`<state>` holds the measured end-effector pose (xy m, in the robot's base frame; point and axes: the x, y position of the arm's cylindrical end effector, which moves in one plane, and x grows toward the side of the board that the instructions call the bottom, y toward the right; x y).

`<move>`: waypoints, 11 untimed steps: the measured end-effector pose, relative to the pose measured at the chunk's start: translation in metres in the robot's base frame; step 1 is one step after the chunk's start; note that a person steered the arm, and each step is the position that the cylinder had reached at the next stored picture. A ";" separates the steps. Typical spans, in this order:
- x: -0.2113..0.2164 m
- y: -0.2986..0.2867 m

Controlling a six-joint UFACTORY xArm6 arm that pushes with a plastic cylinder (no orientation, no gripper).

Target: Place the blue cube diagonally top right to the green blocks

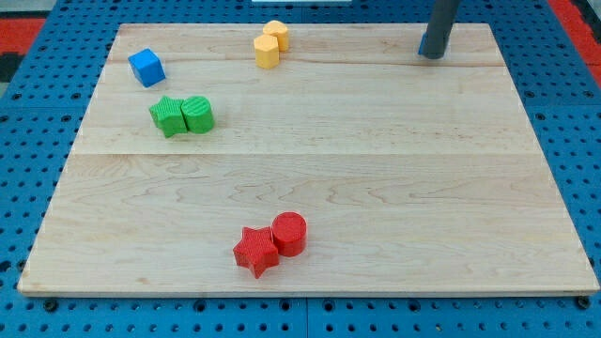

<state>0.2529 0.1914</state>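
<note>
The blue cube (146,68) sits near the board's top left corner. Two green blocks lie just below and to its right, touching each other: a green star (169,115) and a green cylinder (198,114). The dark rod comes down at the view's top right, and my tip (432,54) rests on the board there, far to the right of the blue cube and the green blocks, touching another blue block.
Two yellow blocks (271,45) stand together at the top middle. A red star (255,251) and a red cylinder (289,234) touch near the bottom middle. The wooden board (376,188) lies on a blue pegboard surface.
</note>
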 end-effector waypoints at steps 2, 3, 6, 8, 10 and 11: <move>0.025 -0.089; 0.034 -0.223; 0.067 -0.464; 0.012 -0.383; 0.021 -0.426; 0.060 -0.411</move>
